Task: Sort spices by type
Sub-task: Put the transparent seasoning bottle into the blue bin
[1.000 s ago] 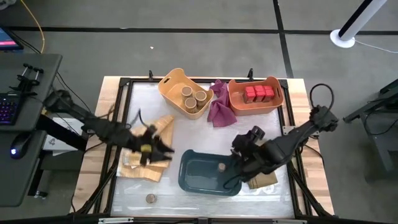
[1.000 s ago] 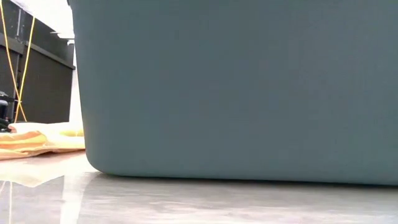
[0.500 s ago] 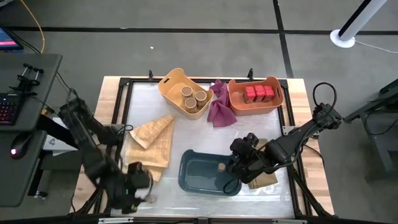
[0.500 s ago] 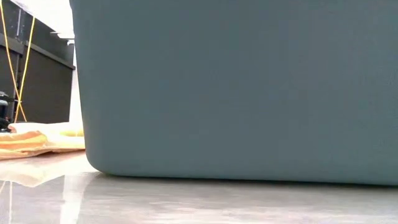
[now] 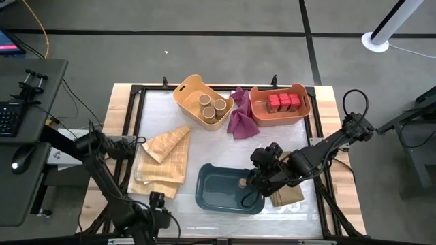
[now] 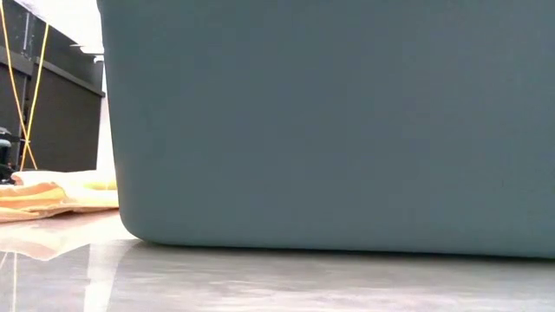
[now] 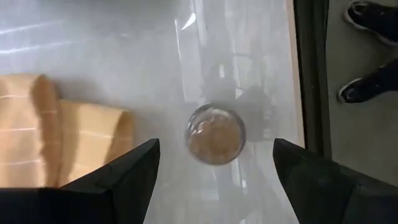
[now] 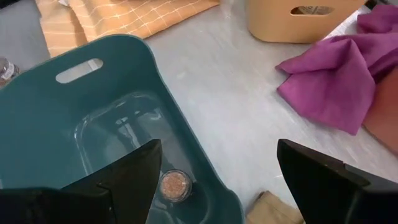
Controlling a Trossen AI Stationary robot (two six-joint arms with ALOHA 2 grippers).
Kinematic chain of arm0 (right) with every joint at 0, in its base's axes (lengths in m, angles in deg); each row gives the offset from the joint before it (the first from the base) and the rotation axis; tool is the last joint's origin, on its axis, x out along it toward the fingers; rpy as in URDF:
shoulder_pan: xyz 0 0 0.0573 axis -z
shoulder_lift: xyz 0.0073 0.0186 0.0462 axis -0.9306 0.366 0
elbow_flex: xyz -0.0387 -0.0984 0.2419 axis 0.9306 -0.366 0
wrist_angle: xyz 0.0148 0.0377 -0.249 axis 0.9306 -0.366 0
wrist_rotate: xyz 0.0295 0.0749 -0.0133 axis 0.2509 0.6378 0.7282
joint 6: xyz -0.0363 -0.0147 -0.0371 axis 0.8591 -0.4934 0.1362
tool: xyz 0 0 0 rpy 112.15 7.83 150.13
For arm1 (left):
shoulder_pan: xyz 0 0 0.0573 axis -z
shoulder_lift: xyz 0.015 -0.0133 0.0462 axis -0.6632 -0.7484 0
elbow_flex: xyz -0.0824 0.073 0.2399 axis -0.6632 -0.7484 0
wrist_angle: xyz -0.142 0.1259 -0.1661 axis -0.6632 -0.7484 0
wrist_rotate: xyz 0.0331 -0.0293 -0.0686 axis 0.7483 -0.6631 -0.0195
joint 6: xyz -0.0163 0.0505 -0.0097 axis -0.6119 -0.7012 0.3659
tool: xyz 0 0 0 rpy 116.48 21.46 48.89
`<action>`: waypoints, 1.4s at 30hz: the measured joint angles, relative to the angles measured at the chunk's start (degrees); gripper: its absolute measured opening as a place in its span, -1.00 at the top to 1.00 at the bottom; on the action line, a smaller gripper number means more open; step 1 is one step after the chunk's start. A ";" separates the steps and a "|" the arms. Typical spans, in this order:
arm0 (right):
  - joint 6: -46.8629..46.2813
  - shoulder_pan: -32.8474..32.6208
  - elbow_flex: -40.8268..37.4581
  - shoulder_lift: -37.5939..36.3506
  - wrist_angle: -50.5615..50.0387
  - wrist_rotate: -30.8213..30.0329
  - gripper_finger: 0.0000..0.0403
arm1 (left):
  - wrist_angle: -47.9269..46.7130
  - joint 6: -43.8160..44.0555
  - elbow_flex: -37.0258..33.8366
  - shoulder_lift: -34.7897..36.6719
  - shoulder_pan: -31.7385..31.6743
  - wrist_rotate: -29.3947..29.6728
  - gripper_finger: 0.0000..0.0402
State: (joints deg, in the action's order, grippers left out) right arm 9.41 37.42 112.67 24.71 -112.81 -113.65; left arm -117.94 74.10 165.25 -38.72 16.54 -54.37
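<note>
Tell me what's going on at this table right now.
A two-armed robot is sorting spices into bins. The left end effector, open, hovers over a small jar on the table near its front edge. The right end effector, also open, is above the teal bin, which holds one jar. Tan cylinders fill the yellow bin and red tins the orange bin.

Overhead on the whole table — low view right against the teal bin [image 6: 329, 121]

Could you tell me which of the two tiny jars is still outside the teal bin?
The tiny jar on the bare table beside the folded tan cloth, between the open left gripper fingers. The other jar lies inside the teal bin.
</note>
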 joint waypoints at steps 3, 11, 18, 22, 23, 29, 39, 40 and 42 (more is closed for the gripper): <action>2.03 0.00 0.00 0.00 -0.04 0.00 -0.56 | 2.72 -2.24 0.00 -1.47 0.00 -0.95 -0.49; 2.48 0.00 0.00 0.02 -0.31 -0.80 -0.56 | 3.92 -0.09 0.00 -4.17 -0.62 -2.01 -0.49; 2.06 0.00 0.00 0.02 -0.31 -1.09 -0.56 | 3.87 0.41 0.00 -6.80 -1.92 -2.55 -0.49; 2.05 0.00 0.00 0.02 -0.29 -1.09 -0.56 | 3.85 0.48 0.00 -7.08 -2.25 -3.24 -0.49; 2.05 0.00 0.00 0.02 -0.28 -1.09 -0.56 | 3.76 0.51 0.00 -7.08 -2.25 -3.24 -0.49; 2.05 0.00 0.00 0.02 -0.28 -1.09 -0.56 | 3.75 1.85 -0.28 -7.08 -2.19 -4.26 -0.43; 2.05 0.00 0.00 0.02 -0.28 -1.09 -0.56 | 5.69 4.64 -3.73 -7.08 -2.32 -4.64 -0.14; 2.02 0.00 0.00 0.02 -0.28 -1.11 -0.56 | 6.08 4.63 -3.74 -7.08 -2.36 -4.63 -0.12; 2.04 0.00 0.00 0.02 -0.29 -1.10 -0.56 | 6.48 4.63 -3.74 -7.08 -2.58 -4.63 -0.07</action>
State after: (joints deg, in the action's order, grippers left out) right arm 11.45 37.42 112.67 24.73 -113.10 -114.75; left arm -111.46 78.73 161.51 -45.80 13.96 -59.00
